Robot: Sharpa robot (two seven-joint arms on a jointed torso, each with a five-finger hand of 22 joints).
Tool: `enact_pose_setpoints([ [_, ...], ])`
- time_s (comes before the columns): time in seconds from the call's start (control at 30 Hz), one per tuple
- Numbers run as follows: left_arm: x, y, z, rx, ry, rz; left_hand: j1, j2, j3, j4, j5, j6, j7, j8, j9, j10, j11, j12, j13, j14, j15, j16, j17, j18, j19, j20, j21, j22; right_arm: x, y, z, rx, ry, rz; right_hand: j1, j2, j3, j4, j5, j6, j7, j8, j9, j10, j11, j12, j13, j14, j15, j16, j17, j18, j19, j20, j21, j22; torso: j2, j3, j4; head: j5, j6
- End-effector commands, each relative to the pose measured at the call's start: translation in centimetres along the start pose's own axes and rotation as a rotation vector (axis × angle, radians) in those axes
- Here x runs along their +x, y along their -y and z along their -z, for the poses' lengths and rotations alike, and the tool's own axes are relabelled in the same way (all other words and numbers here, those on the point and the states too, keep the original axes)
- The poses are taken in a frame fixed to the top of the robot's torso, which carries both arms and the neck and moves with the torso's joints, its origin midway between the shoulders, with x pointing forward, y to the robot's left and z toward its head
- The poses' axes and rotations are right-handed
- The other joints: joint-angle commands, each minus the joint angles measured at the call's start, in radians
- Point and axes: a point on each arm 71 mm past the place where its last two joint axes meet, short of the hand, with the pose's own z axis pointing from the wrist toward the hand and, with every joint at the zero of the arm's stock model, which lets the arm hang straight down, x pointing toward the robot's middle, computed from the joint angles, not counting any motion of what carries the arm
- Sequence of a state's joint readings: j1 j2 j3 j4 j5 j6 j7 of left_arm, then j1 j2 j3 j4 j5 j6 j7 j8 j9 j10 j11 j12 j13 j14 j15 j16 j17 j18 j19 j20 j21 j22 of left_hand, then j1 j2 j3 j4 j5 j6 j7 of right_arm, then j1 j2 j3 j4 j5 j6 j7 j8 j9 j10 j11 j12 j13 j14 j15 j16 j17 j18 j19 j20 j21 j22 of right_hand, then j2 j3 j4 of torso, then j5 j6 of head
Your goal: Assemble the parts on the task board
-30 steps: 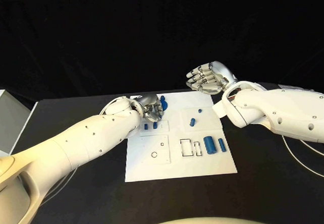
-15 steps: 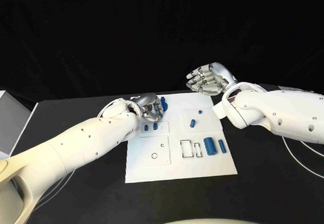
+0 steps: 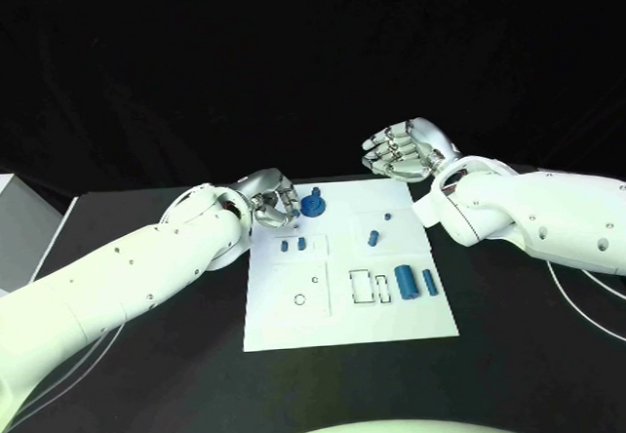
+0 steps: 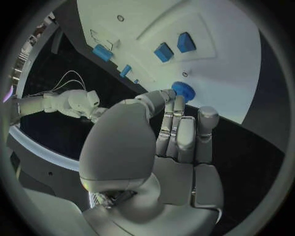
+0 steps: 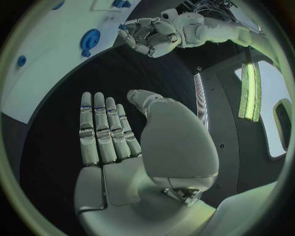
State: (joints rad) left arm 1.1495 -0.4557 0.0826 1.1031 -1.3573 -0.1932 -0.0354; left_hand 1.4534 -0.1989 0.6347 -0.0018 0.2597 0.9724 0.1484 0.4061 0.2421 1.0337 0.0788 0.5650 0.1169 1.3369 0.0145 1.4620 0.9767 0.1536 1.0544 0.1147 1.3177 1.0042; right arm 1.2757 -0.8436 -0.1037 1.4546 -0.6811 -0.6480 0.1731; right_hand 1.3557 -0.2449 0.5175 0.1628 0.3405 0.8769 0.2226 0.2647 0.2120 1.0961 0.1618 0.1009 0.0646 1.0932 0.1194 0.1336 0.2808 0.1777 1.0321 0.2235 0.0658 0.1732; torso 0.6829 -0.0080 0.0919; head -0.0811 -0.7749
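The left hand [image 3: 273,204] pinches a small blue part [image 3: 314,204] above the task board [image 3: 349,312], likely light, rigid and slippery, while the right hand [image 3: 405,151] hovers empty, fingers straight.

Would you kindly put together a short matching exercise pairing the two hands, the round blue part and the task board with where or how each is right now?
Things:
1. left hand
2. right hand
3. round blue part
4. task board

States:
A. lies flat on the black table, white
B. raised beyond the board's far right corner, holding nothing
C. stands at the board's far left corner, just beside the fingertips
D. at the board's far left edge, fingers pinching a blue piece

Pairs: 1-D, 2-B, 3-C, 4-A
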Motion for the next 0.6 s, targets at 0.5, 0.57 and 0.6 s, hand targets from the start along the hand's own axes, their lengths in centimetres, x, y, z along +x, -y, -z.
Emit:
enact_pose_setpoints([
  [0.5,0.35,-1.09,-0.04,-0.045,-0.063,-0.030,-0.012,0.002,-0.001,-0.006,0.002,0.009,-0.001,-0.008,0.003,0.009,0.001,-0.008,0.001,0.004,0.000,0.001,-0.008,-0.015,0.002,0.002,0.002,-0.003,0.05,-0.12,0.03,-0.017,-0.016,0.003,-0.001,0.001,0.004,-0.004,0.007,0.011,0.003,0.005,0.000,0.008,0.001,-0.006,-0.001,0.008,-0.003,-0.005,-0.003,0.006,0.009,0.002,0.006,-0.003,0.003,0.0015,-0.0027,0.005,-0.005],
  [0.57,0.44,-1.14,-0.10,-0.047,-0.063,-0.032,-0.012,0.002,-0.001,-0.006,0.002,0.009,-0.001,-0.008,0.003,0.009,0.001,-0.008,0.001,0.004,0.000,0.001,-0.008,-0.015,0.002,0.002,0.002,-0.003,0.06,-0.13,0.03,-0.017,-0.016,0.003,-0.001,0.001,0.004,-0.004,0.007,0.011,0.003,0.005,0.000,0.008,0.001,-0.006,-0.001,0.008,-0.003,-0.005,-0.003,0.006,0.009,0.002,0.006,-0.003,0.003,0.0014,-0.0028,0.005,-0.006],
  [0.6,0.49,-1.16,-0.14,-0.048,-0.064,-0.033,-0.012,0.002,-0.001,-0.006,0.002,0.009,-0.001,-0.008,0.003,0.009,0.001,-0.008,0.001,0.004,0.000,0.001,-0.008,-0.015,0.002,0.002,0.002,-0.003,0.07,-0.14,0.03,-0.017,-0.016,0.002,-0.001,0.001,0.004,-0.004,0.007,0.011,0.003,0.005,0.000,0.008,0.001,-0.006,-0.001,0.008,-0.003,-0.005,-0.003,0.006,0.009,0.002,0.006,-0.003,0.002,0.0014,-0.0026,0.005,-0.006],
])
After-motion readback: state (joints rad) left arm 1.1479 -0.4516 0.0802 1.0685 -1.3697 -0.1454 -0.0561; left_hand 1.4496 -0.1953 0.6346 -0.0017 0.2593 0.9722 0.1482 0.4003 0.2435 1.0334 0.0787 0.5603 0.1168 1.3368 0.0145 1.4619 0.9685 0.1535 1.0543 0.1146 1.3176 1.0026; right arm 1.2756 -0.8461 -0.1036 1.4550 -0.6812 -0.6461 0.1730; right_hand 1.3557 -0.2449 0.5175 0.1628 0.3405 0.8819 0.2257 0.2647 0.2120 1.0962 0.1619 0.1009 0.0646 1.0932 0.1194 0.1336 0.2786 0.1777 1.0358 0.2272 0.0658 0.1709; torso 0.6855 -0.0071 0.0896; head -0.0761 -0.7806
